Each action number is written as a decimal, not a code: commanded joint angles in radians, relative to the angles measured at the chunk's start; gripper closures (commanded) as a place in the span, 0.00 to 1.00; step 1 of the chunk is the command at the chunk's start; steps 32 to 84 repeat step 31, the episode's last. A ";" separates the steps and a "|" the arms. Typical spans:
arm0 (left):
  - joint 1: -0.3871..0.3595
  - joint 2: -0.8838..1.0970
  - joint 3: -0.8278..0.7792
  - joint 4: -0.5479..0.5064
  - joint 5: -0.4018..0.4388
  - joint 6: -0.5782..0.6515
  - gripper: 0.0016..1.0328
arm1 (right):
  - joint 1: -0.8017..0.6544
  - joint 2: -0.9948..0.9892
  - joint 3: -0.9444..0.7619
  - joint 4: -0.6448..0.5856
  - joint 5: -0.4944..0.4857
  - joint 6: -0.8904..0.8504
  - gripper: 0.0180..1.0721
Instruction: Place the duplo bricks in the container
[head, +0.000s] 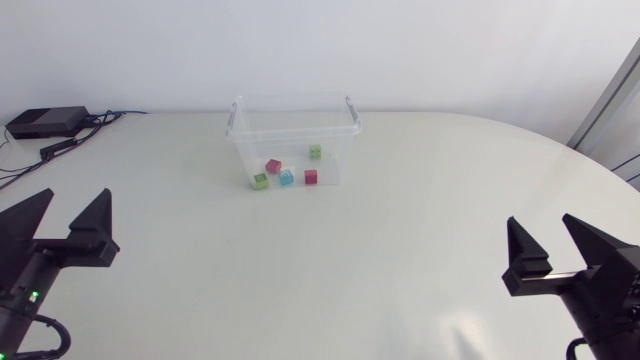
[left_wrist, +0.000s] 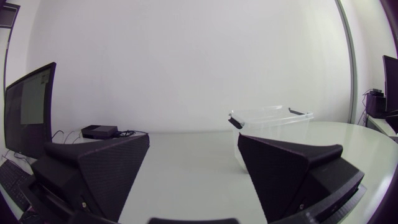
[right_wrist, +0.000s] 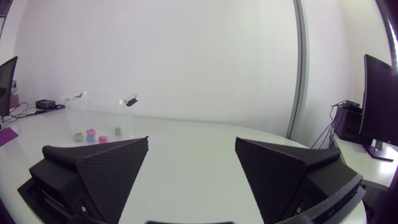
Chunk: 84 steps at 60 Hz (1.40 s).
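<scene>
Above the tabletop (head: 400, 250), left tool (head: 76, 196) and right tool (head: 540, 222) are held wide; duplo bricks (head: 287, 177), judged light and stiff, are best pinched across flat sides.

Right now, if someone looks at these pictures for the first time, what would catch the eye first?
The clear container at the far middle of the table stands out. Five small coloured bricks show through its walls, seemingly lying inside: pink, blue, red and two green. The black left hand and right hand sit at the near corners, both open and empty.
</scene>
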 joint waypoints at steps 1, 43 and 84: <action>-0.011 -0.049 -0.039 -0.030 0.012 -0.028 0.04 | 0.002 -0.005 -0.028 -0.003 0.007 0.024 0.04; -0.038 -0.222 -0.105 -0.194 0.024 -0.063 0.04 | 0.009 -0.004 -0.028 0.001 0.015 0.052 0.04; -0.038 -0.222 -0.105 -0.194 0.024 -0.063 0.04 | 0.009 -0.004 -0.028 0.001 0.015 0.052 0.04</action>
